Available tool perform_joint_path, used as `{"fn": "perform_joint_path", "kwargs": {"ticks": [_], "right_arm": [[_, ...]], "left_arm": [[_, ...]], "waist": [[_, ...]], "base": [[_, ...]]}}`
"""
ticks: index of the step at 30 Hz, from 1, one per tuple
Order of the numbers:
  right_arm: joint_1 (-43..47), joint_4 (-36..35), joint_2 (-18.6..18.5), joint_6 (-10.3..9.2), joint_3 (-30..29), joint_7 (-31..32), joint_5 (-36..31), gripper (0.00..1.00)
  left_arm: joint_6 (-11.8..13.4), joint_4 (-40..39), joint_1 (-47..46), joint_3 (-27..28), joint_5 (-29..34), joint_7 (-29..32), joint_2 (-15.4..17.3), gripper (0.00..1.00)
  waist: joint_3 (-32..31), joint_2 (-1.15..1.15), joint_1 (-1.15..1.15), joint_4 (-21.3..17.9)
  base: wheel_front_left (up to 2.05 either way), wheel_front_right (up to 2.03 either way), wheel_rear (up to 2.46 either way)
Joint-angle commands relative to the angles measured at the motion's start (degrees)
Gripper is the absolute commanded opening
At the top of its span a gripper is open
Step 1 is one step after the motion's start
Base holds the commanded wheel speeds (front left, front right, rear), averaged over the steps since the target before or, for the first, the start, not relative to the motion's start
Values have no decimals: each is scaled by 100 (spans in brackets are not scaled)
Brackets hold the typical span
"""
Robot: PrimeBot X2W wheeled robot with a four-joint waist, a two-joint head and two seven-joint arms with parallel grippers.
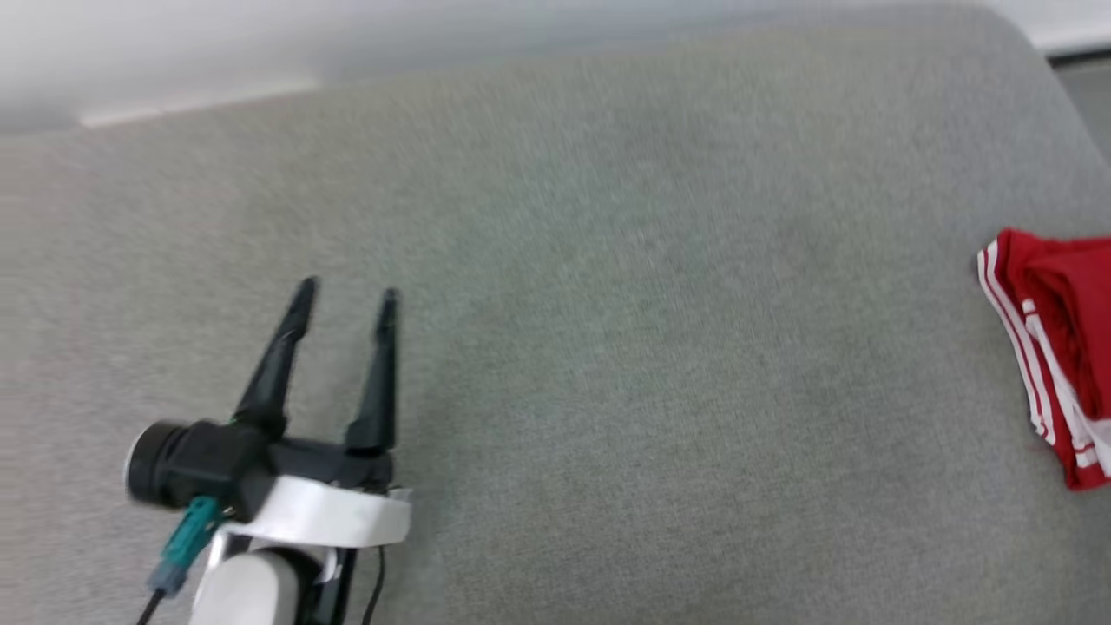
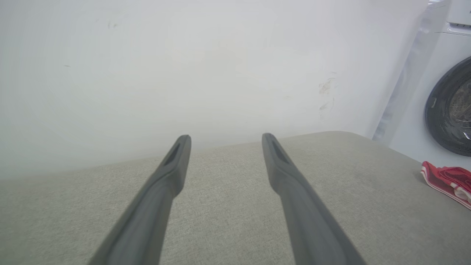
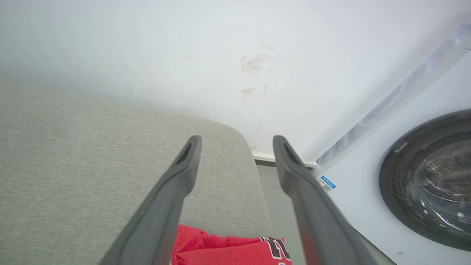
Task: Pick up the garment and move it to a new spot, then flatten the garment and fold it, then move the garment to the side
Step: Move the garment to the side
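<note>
Garment (image 1: 1055, 330) sits in a compact, folded-looking bundle at the right end of the grey cushion (image 1: 608, 347), near its edge. By the look of it, set aside already. Left gripper (image 1: 347, 291) is spread and empty, well clear. Right gripper (image 3: 237, 140) is wide and empty, above the garment. Lift the right gripper straight up, since thin jersey snags and striped trim could drag. The cushion weave is coarse and matte.
</note>
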Motion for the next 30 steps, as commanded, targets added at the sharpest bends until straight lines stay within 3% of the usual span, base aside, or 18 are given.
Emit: {"fn": "perform_joint_path", "kwargs": {"ticks": [1,11,17,25,30], "right_arm": [[237,-215,157,-5,-60,-138,64,100],[1851,-1692,1545,-4,-751,-786,252,100],[2763,-2151,2364,-4,-768,-1202,145,100],[3402,-2247,2981,-4,-669,-1554,81,100],[3547,-2194,3142,-4,-622,-1644,-77,100]], "left_arm": [[9,-17,172,174,-27,-11,-44,100],[-28,42,819,881,-78,-12,-332,100],[-78,208,1089,983,-66,-12,-417,100],[-148,414,1343,985,-20,-12,-456,100],[-191,438,1409,928,-80,-12,-478,100]], "waist": [[-465,0,0,222],[-1122,0,0,632],[-1333,0,0,823],[-1458,0,0,899],[-1500,0,0,898]], "base": [[0,0,0],[0,0,0],[0,0,0],[0,0,0],[0,0,0]]}}
